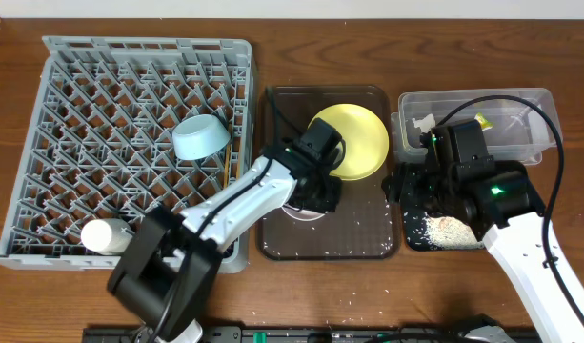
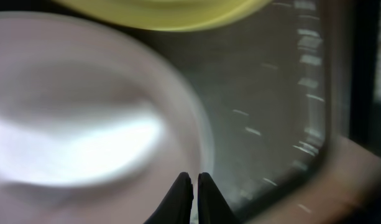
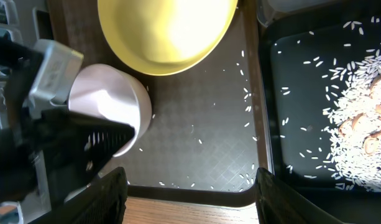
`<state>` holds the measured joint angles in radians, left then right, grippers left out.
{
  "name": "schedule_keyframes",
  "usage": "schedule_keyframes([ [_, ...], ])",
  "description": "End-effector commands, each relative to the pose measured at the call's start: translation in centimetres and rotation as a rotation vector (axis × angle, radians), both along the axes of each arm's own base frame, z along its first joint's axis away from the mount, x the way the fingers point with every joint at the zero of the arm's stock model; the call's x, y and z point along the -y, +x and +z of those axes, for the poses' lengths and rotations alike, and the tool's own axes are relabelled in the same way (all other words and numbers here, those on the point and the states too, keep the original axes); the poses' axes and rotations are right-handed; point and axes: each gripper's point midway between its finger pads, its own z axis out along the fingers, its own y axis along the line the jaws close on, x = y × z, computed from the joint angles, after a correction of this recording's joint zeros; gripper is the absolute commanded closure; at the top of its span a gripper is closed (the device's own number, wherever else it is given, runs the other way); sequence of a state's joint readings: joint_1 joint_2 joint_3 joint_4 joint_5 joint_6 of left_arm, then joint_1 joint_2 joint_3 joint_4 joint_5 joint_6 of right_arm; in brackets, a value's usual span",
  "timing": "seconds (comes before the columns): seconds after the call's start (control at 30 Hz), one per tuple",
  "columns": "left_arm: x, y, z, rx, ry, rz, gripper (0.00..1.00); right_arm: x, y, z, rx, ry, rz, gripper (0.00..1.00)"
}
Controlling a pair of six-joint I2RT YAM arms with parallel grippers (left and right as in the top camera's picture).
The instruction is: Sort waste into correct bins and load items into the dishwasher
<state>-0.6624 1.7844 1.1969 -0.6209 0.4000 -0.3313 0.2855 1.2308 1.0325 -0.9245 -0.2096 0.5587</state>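
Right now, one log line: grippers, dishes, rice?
left gripper shut, holding white bowl | right gripper open, empty | plate on brown tray | blue bowl in rack | rice mostly in black tray

There are a yellow plate [image 1: 360, 143], white bowl [image 3: 115, 99], light blue bowl [image 1: 200, 137] and grey latticed rack [image 1: 149, 44].

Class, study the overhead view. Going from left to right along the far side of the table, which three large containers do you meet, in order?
large square grey plastic dish rack → dark brown rectangular serving tray → clear rectangular plastic tub
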Motion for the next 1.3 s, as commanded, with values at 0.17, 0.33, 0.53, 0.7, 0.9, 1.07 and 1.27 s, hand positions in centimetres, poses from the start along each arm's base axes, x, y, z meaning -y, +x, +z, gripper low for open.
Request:
schedule_keyframes([
  [0.17, -4.9, 2.7, 7.7, 0.293, 0.123, 0.051, 0.83, 0.3, 0.1, 0.3, 0.008, 0.002, -0.016, 0.36],
  [0.33, -12.5, 4.1, 5.0, 0.307, 0.444, 0.177, 0.60, 0.3, 0.2, 0.3, 0.009, 0.002, -0.016, 0.36],
  [0.53, -13.5, 4.1, 0.3, 0.179, 0.477, 0.183, 0.61, 0.3, 0.2, 0.4, 0.012, 0.003, -0.016, 0.36],
  [0.7, -10.9, 3.7, -2.9, 0.079, 0.376, 0.132, 0.60, 0.2, 0.4, 0.4, 0.018, 0.005, -0.016, 0.36],
  [0.9, -10.5, 3.7, -4.3, 0.052, 0.372, 0.126, 0.61, 0.2, 0.4, 0.4, 0.018, 0.005, -0.016, 0.36],
  [1.07, -9.5, 4.0, -4.7, 0.045, 0.325, 0.119, 0.85, 0.2, 0.4, 0.5, 0.019, 0.005, -0.016, 0.36],
  [1.27, -9.3, 4.0, -4.4, 0.044, 0.306, 0.122, 0.92, 0.2, 0.4, 0.4, 0.018, 0.005, -0.016, 0.36],
])
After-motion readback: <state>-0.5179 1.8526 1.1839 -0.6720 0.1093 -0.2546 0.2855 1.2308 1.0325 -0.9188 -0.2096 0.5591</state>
